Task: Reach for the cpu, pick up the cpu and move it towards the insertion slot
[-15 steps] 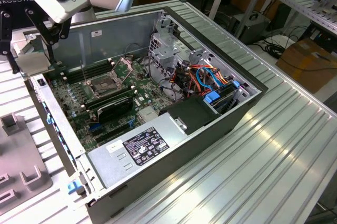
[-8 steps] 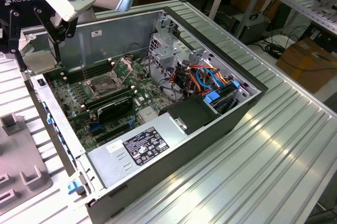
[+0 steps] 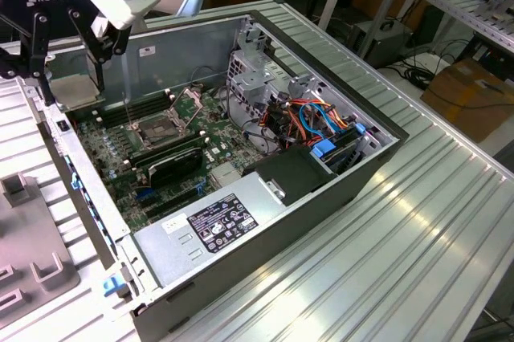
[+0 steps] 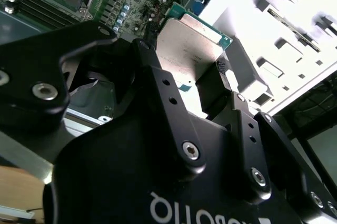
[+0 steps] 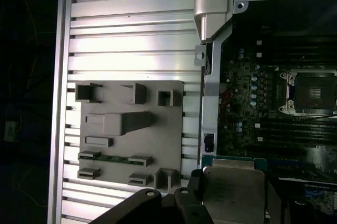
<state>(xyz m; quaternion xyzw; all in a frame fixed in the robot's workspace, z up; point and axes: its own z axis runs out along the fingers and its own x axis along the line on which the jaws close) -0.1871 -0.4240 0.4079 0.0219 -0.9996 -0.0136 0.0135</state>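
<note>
Ribbed aluminium bench [image 3: 418, 221] carries an open computer case [image 3: 265, 221], lying on its side with the green motherboard [image 3: 152, 157] exposed. Near the bench's edge at the exterior view's left, beside the case, sits a grey fixture plate [image 5: 131, 129] with several raised holders. A grey power supply [image 3: 217, 225] lies along the case's near wall, and a black expansion card [image 3: 173, 167] stands on the board just beside the insertion slot [image 3: 165, 127], a square socket with a dark centre, steel frame and hinged plate raised. The black gripper [image 4: 210, 84] hangs above the case wall nearest the fixture plate, its jaws closed on the cpu [image 4: 187, 42], gripping the chip by opposite edges. The cpu, a square metal-capped chip on a green board, is held clear of the bench, over the case's edge and the motherboard's margin. In both wrist views the insertion slot lies well apart from the held chip, across rows of memory slots [image 5: 274, 129].
</note>
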